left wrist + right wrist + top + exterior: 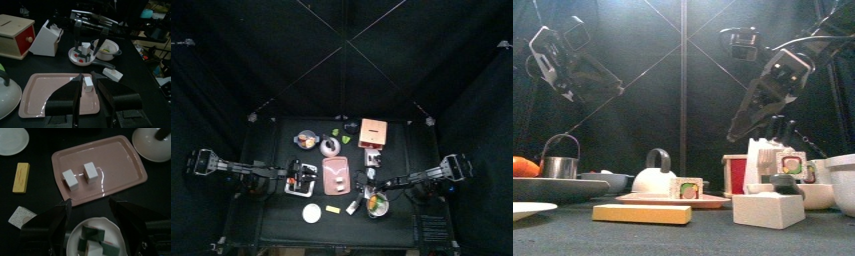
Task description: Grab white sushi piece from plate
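The dusty-pink plate (127, 160) (334, 176) (47, 97) lies mid-table. Two small white sushi pieces rest on it side by side, one (71, 178) beside the other (91, 171). My left gripper (89, 86) hovers part open to the left of the plate, and one white sushi piece (87, 83) shows in the gap at its jaw tips. My right gripper (90, 206) is open, held above the plate's near edge and a white bowl (100, 223) of sushi rolls. In the top view the left gripper (303, 178) and the right gripper (377, 186) flank the plate.
A white round disc (12, 140), a pale yellow block (22, 177) and a speckled cube (21, 215) lie beside the plate. A white teapot (155, 143) stands at one corner. An orange-brown box (374, 130) and a white block (47, 37) stand farther back.
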You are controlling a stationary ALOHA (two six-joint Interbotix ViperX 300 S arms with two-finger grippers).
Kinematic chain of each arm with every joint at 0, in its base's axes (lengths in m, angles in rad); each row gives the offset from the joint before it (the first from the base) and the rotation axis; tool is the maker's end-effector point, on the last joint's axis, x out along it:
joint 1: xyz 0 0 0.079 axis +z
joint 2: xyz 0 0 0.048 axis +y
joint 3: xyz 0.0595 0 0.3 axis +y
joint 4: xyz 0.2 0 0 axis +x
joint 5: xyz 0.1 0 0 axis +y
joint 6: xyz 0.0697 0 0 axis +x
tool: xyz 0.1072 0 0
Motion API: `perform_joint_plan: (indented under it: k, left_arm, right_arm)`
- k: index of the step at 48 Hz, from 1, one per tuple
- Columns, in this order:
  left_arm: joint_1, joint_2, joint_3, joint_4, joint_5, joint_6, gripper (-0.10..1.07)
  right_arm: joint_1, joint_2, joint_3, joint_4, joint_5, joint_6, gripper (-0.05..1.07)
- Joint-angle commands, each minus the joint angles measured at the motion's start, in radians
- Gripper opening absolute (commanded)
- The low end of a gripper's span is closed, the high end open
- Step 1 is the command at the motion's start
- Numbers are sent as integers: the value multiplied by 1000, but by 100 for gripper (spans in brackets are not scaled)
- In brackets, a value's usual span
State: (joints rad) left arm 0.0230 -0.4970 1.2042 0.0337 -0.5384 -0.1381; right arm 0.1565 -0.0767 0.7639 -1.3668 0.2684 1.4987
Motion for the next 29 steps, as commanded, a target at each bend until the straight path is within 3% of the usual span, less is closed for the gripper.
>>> perform_joint_plan:
  k: [1, 14, 29]
  left_arm:
    - [0, -2, -12, 0, -3, 3, 66]
    - [0, -2, -12, 0, -3, 3, 66]
    - [0, -2, -12, 0, -2, 3, 66]
  right_arm:
    - [-5, 63, -91, -40, -5, -2, 92]
    - [-69, 187, -192, -38, -3, -2, 92]
    - [-120, 206, -193, 6, -6, 0, 92]
